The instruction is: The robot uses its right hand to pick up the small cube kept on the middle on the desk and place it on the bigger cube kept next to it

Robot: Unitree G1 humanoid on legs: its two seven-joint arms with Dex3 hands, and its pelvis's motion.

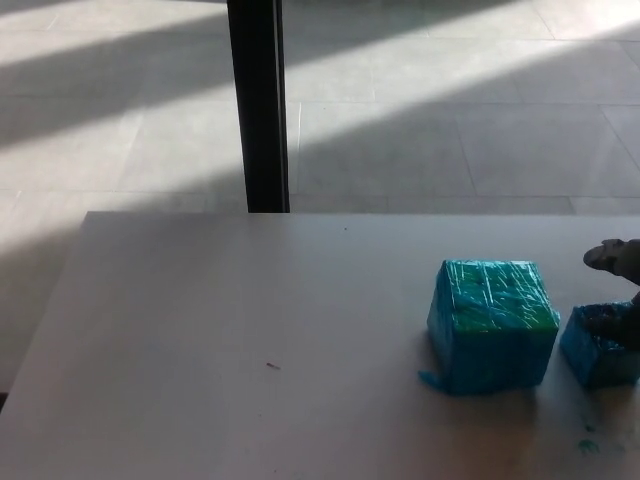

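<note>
right hand (pixel 618 290) at small cube (pixel 596 352), beside bigger cube (pixel 492 325)

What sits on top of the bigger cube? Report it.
Nothing rests on the bigger cube; its wrapped top is bare. The small cube is on the desk beside it, with the right hand partly covering it.

The right hand (pixel 618 290) is mostly cut off at the picture's right edge; only fingertips show. The small cube (pixel 597 347) is partly hidden, perhaps touched by them.
</note>
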